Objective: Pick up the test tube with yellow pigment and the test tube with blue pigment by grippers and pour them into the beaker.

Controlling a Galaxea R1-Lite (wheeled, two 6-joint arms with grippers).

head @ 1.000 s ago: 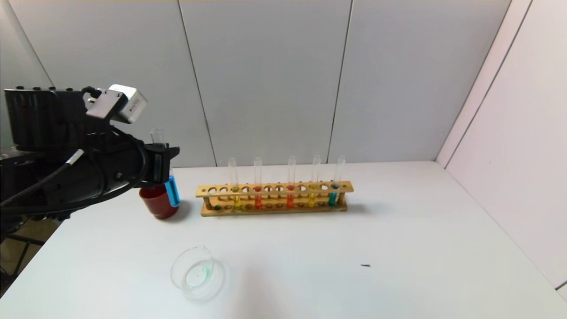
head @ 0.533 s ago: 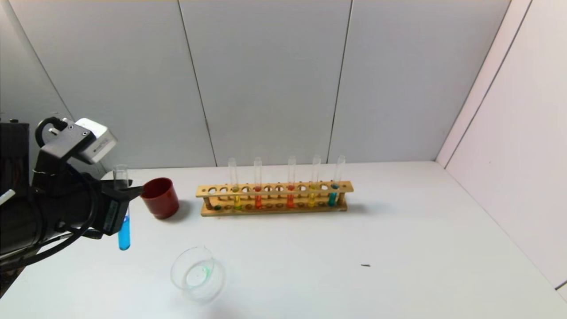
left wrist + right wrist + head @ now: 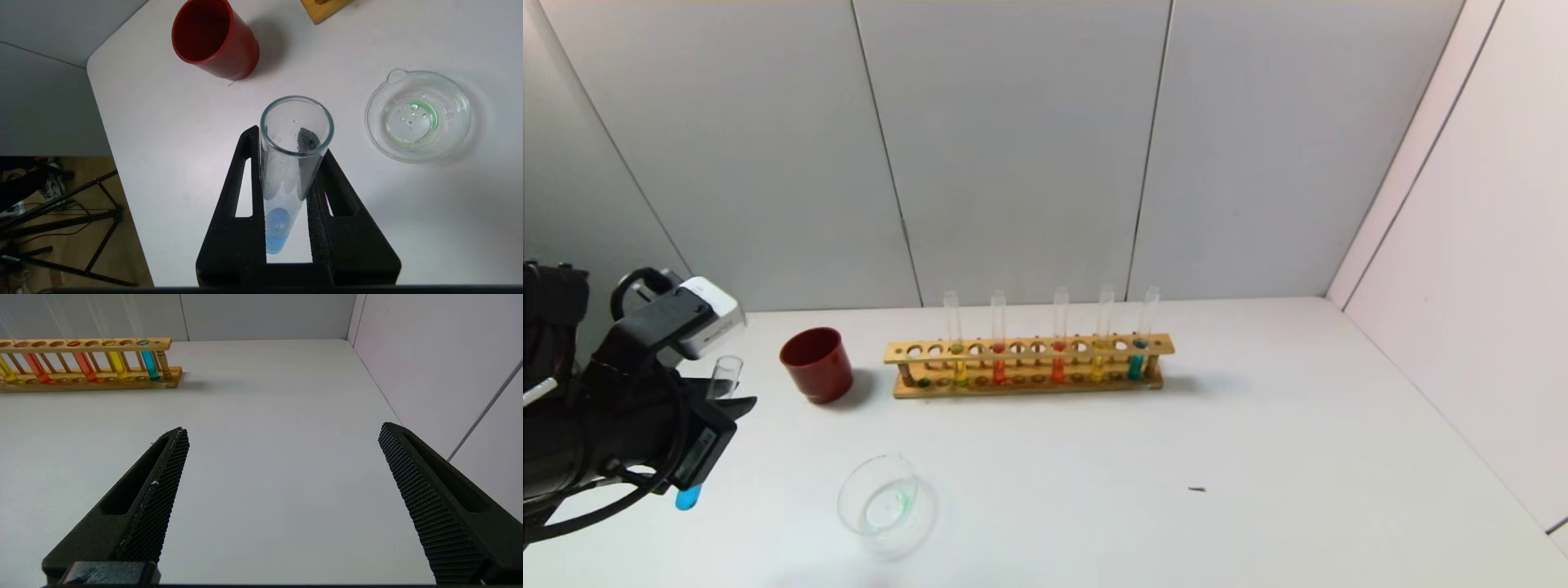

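Observation:
My left gripper [image 3: 712, 423] is shut on the test tube with blue pigment [image 3: 689, 495], held tilted above the table's front left, to the left of the beaker [image 3: 848, 492]. In the left wrist view the tube [image 3: 286, 179] sits between the black fingers [image 3: 245, 171], mouth open, blue liquid at its bottom. The beaker [image 3: 374, 122] holds a thin greenish film. A test tube with yellow pigment [image 3: 1098, 369] stands in the wooden rack [image 3: 1029, 348]; another [image 3: 961, 372] stands further left. My right gripper [image 3: 282, 430] is open over bare table, and it does not show in the head view.
A dark-red cup [image 3: 817, 363] stands left of the rack, behind the beaker. The rack also holds two orange-red tubes [image 3: 999, 369] and a second blue tube [image 3: 1135, 366]. The table's left edge [image 3: 106, 134] is close to my left gripper. Grey wall panels close off the back and the right.
My left gripper has carried the blue tube from in front of the red cup, leftward, down and nearer, to the left of the beaker. The tube now leans. Nothing else moved.

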